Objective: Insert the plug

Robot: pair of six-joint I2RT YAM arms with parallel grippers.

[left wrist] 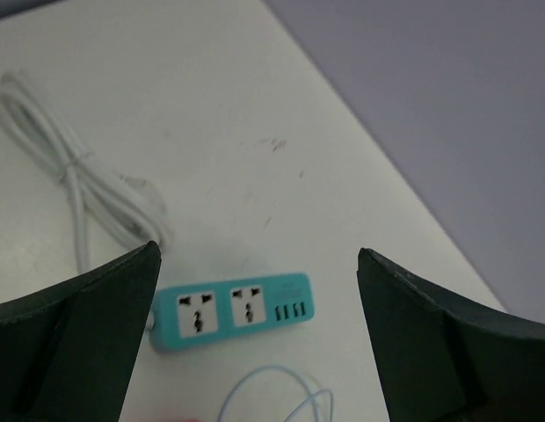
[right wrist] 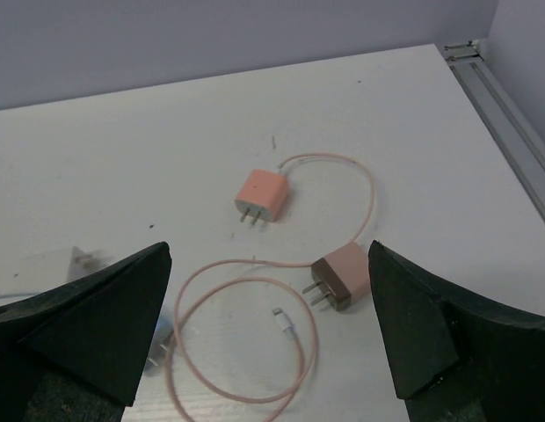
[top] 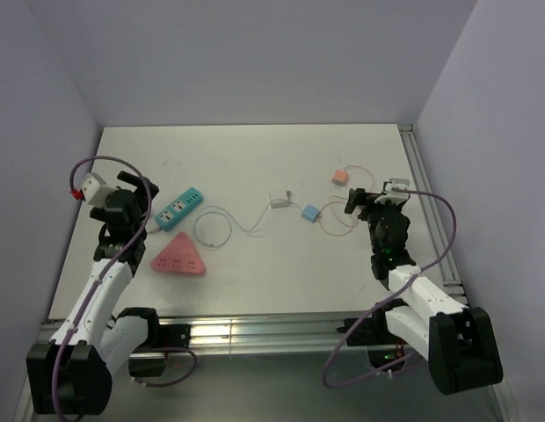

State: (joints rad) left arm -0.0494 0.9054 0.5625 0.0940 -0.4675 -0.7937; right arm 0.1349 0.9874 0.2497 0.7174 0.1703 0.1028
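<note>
right hand spread and empty with the orange plug just ahead between its fingers, left hand spread above the strip; a skewed pinch, or perhaps the looped cable dragging, could tilt it off line.

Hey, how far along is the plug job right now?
Nothing looks done: both sockets on the teal power strip are empty. Nothing is in hand: the left gripper hangs open above the strip, the right gripper open above the orange charger and brown charger, which lie loose on the table. Left: grasp a charger, carry it across, push it in.
</note>
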